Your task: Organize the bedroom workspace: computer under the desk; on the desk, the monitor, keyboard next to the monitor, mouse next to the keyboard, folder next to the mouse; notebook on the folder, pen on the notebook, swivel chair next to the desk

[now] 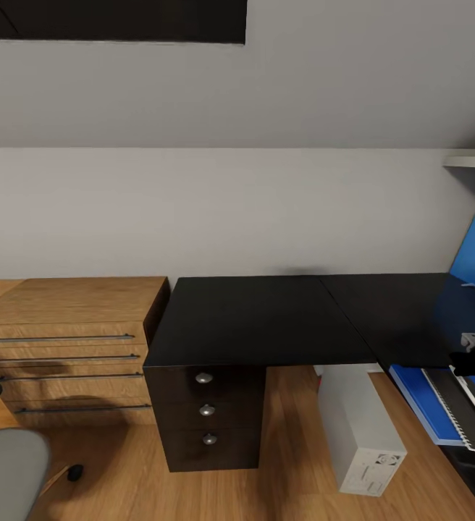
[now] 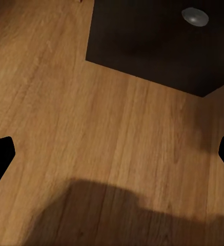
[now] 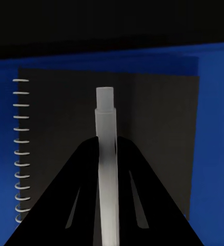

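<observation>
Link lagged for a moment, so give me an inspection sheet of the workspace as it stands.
Surface: desk, black L-shaped top, drawers with silver knobs.
Job's things: blue folder on the desk's right part; notebook stacked on it; pen above the notebook, clamped in the right hand; computer on the floor beside the drawers, partly under the desk; swivel chair at lower left, apart from the desk.
Clutter: nothing seen.
Grippers: right hand shut on the pen; left hand open over bare wooden floor.
Cables: nothing seen.
Surroundings: wooden dresser left of the desk; pale wall.
</observation>
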`<state>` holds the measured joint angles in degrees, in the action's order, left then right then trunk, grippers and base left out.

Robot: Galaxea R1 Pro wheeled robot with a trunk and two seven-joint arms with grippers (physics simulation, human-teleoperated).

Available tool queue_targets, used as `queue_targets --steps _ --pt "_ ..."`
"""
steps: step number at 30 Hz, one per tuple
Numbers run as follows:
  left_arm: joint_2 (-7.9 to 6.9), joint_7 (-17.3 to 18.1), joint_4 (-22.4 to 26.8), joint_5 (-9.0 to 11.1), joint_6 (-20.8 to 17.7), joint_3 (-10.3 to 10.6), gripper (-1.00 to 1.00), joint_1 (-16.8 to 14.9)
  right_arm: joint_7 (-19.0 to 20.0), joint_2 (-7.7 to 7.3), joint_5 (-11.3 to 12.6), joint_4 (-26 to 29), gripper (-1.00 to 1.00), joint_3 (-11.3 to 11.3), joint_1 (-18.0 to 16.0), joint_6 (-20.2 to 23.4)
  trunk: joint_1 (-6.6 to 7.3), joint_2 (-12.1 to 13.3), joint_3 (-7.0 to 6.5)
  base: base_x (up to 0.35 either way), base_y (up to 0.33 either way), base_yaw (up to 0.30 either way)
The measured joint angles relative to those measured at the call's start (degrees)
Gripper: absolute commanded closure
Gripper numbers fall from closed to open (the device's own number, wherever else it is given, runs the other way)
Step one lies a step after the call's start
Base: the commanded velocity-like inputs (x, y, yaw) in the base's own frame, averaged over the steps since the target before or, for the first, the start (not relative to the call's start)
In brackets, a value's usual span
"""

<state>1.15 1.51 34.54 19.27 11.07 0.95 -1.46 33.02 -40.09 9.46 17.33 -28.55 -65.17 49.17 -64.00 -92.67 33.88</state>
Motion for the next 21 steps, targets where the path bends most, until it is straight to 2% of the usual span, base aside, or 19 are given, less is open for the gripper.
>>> queue_targets --steps 21 --pt "0.00 0.0 0.0 0.0 0.0 0.0 -1.00 0.0 0.3 -0.04 0.1 0.0 1.00 0.0 0.0 0.1 0.00 0.0 0.00 0.000 0.000 0.000"
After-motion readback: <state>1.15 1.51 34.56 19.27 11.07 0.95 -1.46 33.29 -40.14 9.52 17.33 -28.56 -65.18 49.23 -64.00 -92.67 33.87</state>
